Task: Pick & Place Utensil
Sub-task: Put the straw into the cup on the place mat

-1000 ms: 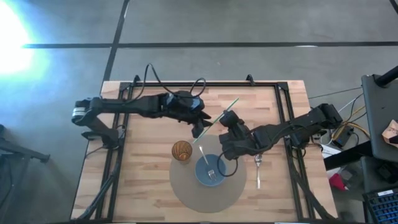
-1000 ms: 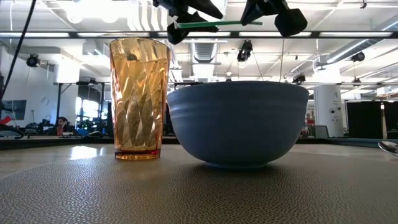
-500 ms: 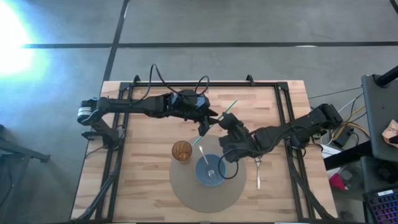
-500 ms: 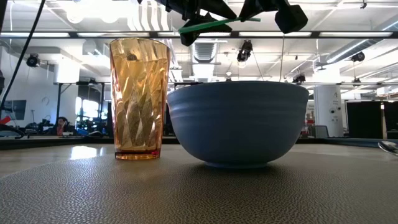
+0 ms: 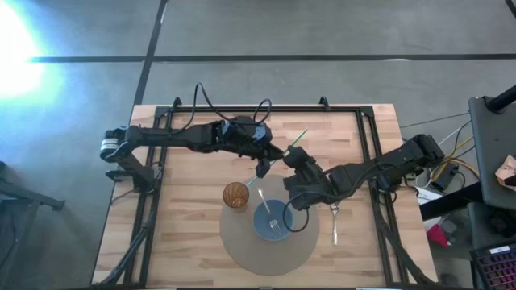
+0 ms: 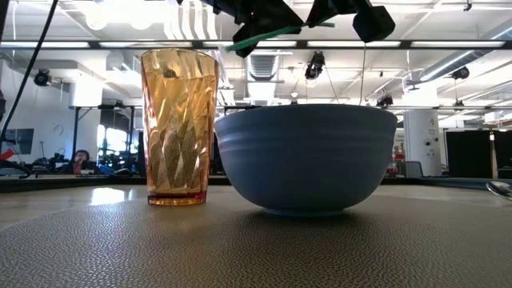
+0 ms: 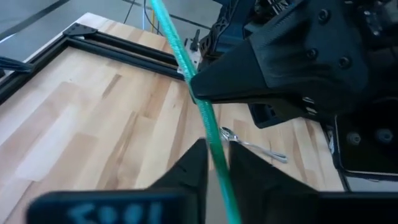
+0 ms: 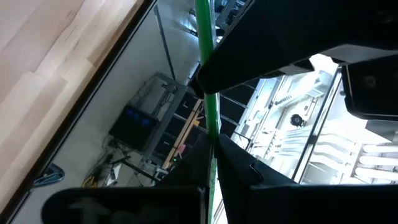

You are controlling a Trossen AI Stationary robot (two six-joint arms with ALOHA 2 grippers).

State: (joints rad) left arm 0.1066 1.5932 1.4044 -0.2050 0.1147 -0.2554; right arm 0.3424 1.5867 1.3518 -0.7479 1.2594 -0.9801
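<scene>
A long thin green stick hangs slanted in the air above the table, behind the amber cup and the blue bowl. My left gripper is closing on its lower part. My right gripper is shut on it a little farther up. The low view shows the stick high above the cup and bowl. A white fork lies in the bowl. Cup and bowl stand on a round grey mat. My left gripper has the stick's shaft between its two fingers, which lie across it, coming from the table's left side. The stick is lifted clear and slanted. My right gripper pinches the shaft between its two fingers, across it, coming from the table's right side, close beside the left gripper.
A metal spoon lies on the wood to the right of the mat. A black frame runs along the table's edges. Bare wood lies at the far left and near left of the table.
My left gripper has moved toward the table's right edge, closer to my right gripper. In the low view the stick has gone from level to slanted and shows shorter.
</scene>
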